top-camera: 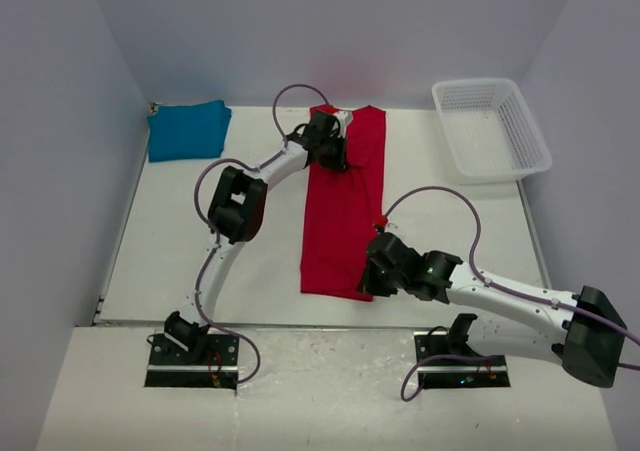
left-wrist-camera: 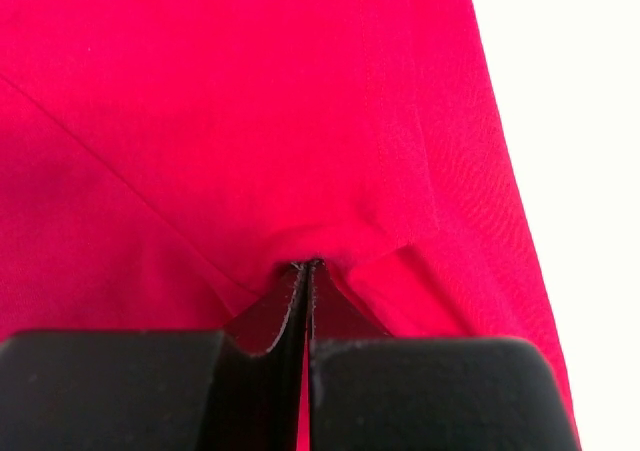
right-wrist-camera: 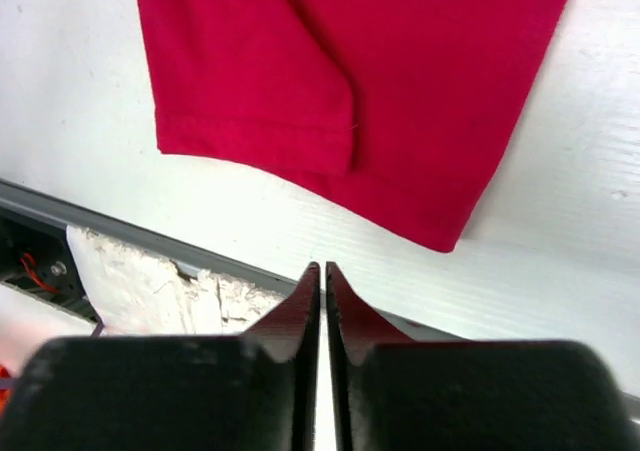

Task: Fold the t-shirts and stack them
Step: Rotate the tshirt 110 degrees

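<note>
Two ends | red t-shirt (top-camera: 345, 206) strip lies lengthwise between jaws | left jaws pinch one end | right jaws pressed together, hem just ahead

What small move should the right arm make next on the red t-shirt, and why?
Probably open the right gripper and bring it onto the near hem of the red t-shirt. Its jaws are shut on nothing, just short of that hem, while the left gripper pinches cloth near the far end.
</note>
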Available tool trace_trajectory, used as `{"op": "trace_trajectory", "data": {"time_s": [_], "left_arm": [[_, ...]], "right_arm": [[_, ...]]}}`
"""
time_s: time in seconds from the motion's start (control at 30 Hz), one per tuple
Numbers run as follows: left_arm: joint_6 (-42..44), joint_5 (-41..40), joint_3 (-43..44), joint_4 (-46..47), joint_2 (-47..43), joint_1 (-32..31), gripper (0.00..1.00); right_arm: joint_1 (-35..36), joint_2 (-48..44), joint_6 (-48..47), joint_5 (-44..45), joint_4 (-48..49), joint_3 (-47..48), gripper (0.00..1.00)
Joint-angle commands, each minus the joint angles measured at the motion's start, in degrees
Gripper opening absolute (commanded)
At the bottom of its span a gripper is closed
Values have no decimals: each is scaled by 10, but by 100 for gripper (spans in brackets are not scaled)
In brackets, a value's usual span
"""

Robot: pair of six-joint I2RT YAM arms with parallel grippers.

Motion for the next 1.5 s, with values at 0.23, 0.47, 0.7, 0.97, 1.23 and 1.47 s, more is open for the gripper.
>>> {"op": "trace_trajectory", "data": {"time_s": [0.23,0.47,0.7,0.97,1.23,1.47], "left_arm": [[3,33,-112,14,-88,3,15],[8,9,-227,29,-208,-3,20],[11,18,-249,33,-240,-4,42],[-7,66,-274,52,-222,-20,42],[-25,123,-287,87,-188,-31,39],[-24,114,-248,86,-145,-31,42]], "right_arm": [[2,61,-33,68,-48,56,21],[1,135,-29,71,-3,45,0],[-9,183,-19,34,61,10,0],[-10,148,17,38,87,-54,0],[-13,154,19,29,97,-63,0],[-13,144,18,19,107,-75,0]]}}
